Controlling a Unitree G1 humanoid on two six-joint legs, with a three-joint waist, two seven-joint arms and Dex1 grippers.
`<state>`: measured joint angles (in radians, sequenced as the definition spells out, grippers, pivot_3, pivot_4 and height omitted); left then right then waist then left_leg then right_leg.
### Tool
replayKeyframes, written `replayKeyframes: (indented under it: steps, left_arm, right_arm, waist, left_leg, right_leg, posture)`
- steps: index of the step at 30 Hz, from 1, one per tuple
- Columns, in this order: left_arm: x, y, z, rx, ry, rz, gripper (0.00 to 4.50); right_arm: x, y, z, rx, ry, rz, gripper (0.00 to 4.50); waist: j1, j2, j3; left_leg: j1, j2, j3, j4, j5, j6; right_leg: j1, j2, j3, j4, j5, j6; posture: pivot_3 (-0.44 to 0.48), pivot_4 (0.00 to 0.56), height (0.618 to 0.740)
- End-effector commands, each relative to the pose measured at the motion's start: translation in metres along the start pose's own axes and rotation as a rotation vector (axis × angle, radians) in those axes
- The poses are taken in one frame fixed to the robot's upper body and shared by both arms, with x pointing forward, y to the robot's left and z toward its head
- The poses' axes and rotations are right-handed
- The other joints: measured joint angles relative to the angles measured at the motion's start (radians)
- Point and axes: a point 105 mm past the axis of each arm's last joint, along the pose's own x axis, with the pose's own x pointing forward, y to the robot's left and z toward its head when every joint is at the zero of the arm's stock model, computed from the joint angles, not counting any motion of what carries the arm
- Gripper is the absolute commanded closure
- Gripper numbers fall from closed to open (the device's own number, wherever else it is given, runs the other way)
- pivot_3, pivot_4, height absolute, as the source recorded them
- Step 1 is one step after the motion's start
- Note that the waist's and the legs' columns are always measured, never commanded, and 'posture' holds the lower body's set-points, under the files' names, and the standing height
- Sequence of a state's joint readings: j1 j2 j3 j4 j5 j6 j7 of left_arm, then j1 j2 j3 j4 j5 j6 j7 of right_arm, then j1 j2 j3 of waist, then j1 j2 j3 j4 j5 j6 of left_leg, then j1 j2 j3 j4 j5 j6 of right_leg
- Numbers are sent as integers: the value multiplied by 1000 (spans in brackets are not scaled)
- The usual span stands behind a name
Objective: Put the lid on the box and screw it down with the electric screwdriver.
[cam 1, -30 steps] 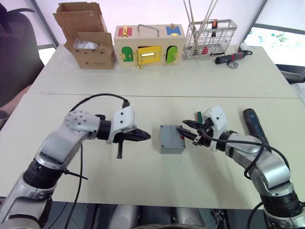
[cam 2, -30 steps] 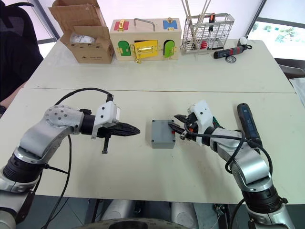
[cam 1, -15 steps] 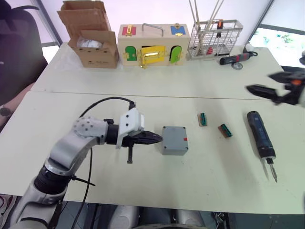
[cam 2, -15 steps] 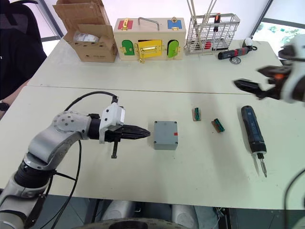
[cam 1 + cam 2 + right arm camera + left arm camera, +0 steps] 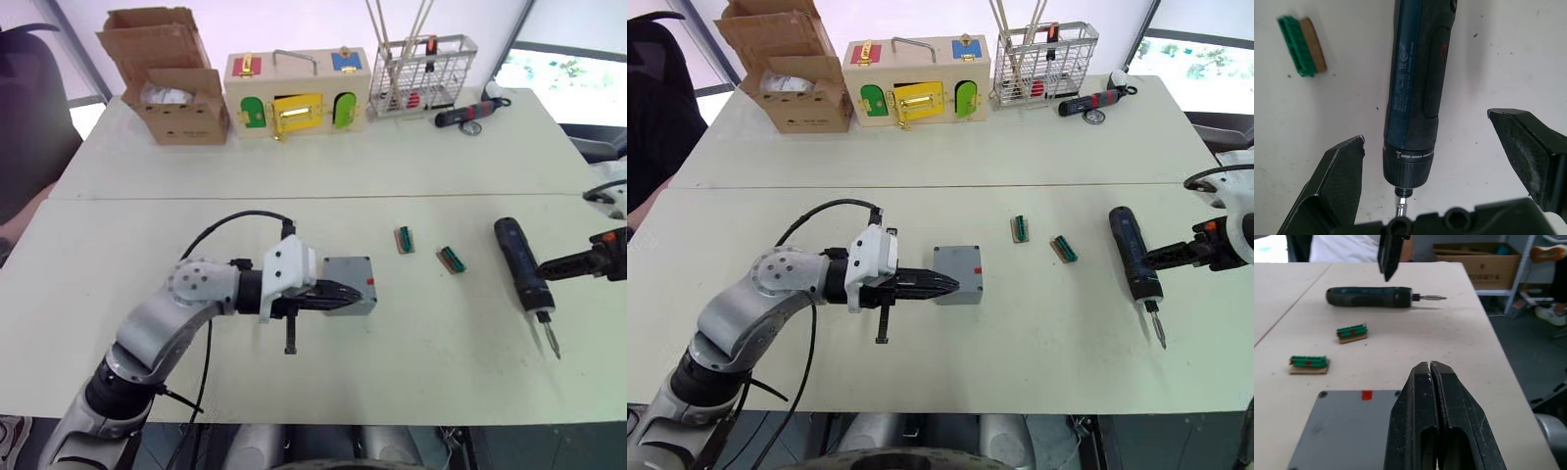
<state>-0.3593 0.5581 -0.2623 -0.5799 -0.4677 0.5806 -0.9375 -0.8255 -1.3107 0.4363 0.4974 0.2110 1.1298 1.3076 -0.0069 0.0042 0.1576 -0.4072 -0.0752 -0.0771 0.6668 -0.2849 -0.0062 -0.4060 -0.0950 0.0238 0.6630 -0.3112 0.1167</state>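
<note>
While the lid (image 5: 1347, 426) covers the box (image 5: 958, 276), the cardboard box (image 5: 798, 93) stands open.

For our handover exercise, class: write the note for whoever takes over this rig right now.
Left pincer: shut, empty, tips over the box.
Right pincer: open, empty, straddling the screwdriver near its bit end, not gripping.
Box stands mid-table; lid already on it. Screwdriver lies on the table to the right.
Done: lid placed.
Left: grip the screwdriver, drive the corner screws.
</note>
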Motion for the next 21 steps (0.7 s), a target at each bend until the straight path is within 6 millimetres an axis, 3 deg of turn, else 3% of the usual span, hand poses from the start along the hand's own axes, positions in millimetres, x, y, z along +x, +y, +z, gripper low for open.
replayKeyframes:
  steps: [1,11,21]
  left_arm:
    - [-3,-3,2,52,24,22,4500]
    - [-11,-3,-2,48,65,41,4500]
    - [-8,-2,-1,59,66,21,4500]
  right_arm:
    - [3,-8,5,17,6,-20,15]
    - [29,-16,-6,-28,147,-20,15]
    - [41,-3,-24,-67,247,43,2198]
  waist:
    - [-2,0,0]
    - [3,0,0]
    - [25,-2,-1]
  left_leg:
    - [0,0,0,0,0,0]
    - [-1,-1,-1,0,1,-1]
    - [0,-2,-3,2,1,-2]
  right_leg:
    - [0,0,0,0,0,0]
    - [0,-1,0,-1,0,0]
    - [2,-2,-2,-1,0,0]
  posture:
    - [0,150,740]
    - [0,150,740]
    - [0,150,740]
